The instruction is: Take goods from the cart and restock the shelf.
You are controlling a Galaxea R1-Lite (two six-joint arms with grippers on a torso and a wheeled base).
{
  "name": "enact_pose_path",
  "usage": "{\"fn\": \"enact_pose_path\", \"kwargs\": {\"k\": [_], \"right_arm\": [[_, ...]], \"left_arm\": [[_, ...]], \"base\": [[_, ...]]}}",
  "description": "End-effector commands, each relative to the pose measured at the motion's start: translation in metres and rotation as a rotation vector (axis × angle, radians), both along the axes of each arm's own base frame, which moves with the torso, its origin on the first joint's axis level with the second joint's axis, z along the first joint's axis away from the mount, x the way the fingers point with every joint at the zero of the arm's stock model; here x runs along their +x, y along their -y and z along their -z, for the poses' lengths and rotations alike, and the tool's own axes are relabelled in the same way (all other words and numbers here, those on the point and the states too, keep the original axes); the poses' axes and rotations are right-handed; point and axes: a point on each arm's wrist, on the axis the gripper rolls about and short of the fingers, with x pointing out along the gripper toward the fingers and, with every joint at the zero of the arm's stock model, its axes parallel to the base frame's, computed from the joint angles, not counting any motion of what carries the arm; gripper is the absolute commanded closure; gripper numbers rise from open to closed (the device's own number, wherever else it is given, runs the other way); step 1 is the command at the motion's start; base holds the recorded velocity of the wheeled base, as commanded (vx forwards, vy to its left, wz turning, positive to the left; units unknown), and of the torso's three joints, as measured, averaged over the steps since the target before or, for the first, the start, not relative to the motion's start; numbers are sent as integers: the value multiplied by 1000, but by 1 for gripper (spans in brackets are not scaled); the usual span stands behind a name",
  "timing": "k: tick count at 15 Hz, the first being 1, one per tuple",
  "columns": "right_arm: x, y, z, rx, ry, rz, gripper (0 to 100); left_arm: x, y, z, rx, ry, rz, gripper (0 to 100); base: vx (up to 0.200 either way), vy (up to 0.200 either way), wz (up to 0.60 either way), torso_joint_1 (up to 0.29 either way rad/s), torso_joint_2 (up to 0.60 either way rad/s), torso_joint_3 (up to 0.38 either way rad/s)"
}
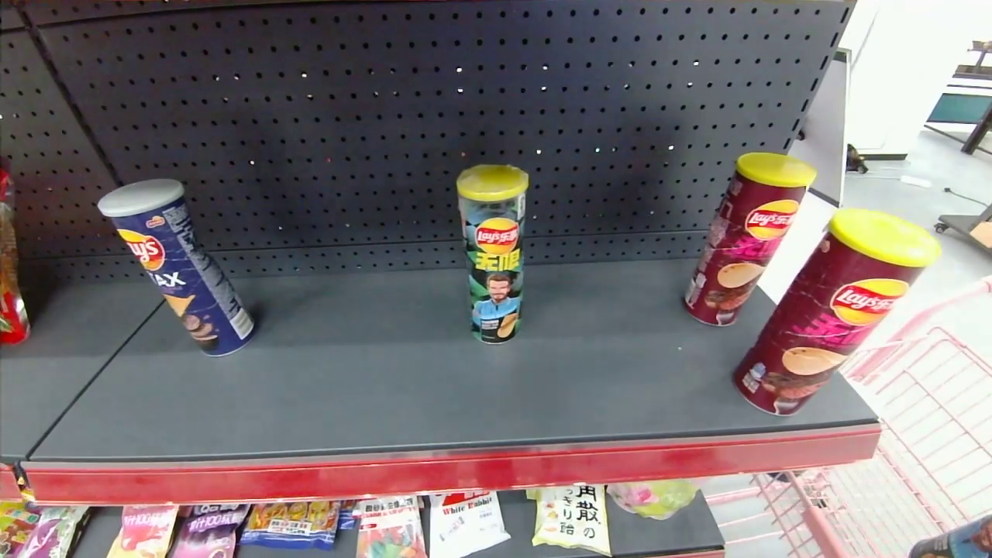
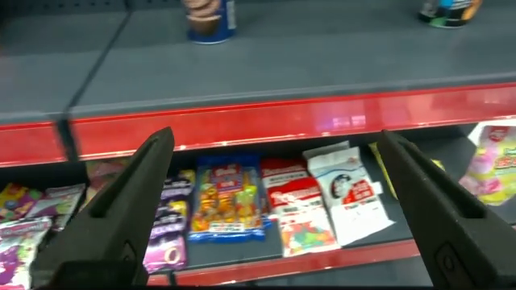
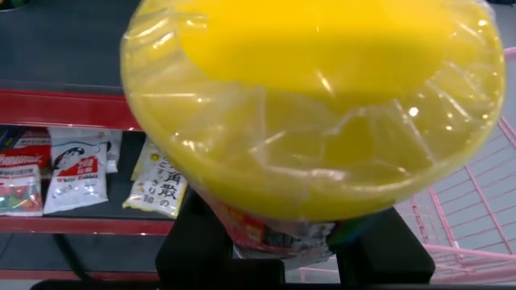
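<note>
Four chip cans stand on the grey shelf (image 1: 372, 387) in the head view. The blue can (image 1: 177, 267) with a grey lid is at 9 o'clock on the shelf. The green can (image 1: 494, 254) with a yellow lid is in the middle, near the back wall. One dark red can (image 1: 748, 239) is at 2 o'clock. A second dark red can (image 1: 833, 314) is at 4 o'clock, close to the front edge at the shelf's end. All four are well apart. The pink cart (image 1: 930, 403) is past the shelf's end at 4 o'clock.

The right claw (image 3: 286, 250) grips a fifth can (image 3: 322, 105) around its body, with a black finger on each side. Its big yellow lid faces the right wrist camera. The fifth can is in front of the shelf's red edge, with the cart's pink bars beside it.

The left claw (image 2: 276, 137) is wide open with nothing in it. It hangs in front of the lower shelf (image 2: 387, 242), where snack bags (image 2: 230, 201) lie in a row.
</note>
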Motion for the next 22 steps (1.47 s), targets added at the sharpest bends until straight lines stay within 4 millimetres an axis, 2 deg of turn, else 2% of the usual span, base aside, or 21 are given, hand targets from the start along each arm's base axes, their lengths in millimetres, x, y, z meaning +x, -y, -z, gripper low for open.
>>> {"fn": "enact_pose_path", "kwargs": {"k": [1, 3, 6, 12, 16, 22], "right_arm": [[0, 0, 0, -1, -1, -2, 100], [-3, 0, 1, -17, 10, -12, 100], [-11, 1, 19, -15, 37, -80, 100], [-15, -1, 18, -2, 66, -177, 100], [-13, -1, 18, -3, 52, -180, 100], [-17, -1, 28, 0, -11, -249, 100]], "left_arm": [[0, 0, 0, 0, -1, 0, 0], [0, 0, 0, 0, -1, 0, 0], [0, 0, 0, 0, -1, -2, 0], [0, 1, -1, 26, 3, 41, 0], [0, 1, -1, 16, 0, 43, 0], [1, 1, -1, 7, -9, 41, 0]], "base": [[0, 0, 0, 0, 0, 0], [0, 0, 0, 0, 0, 0], [0, 0, 0, 0, 0, 0], [0, 0, 0, 0, 0, 0], [0, 0, 0, 0, 0, 0], [0, 0, 0, 0, 0, 0]]}}
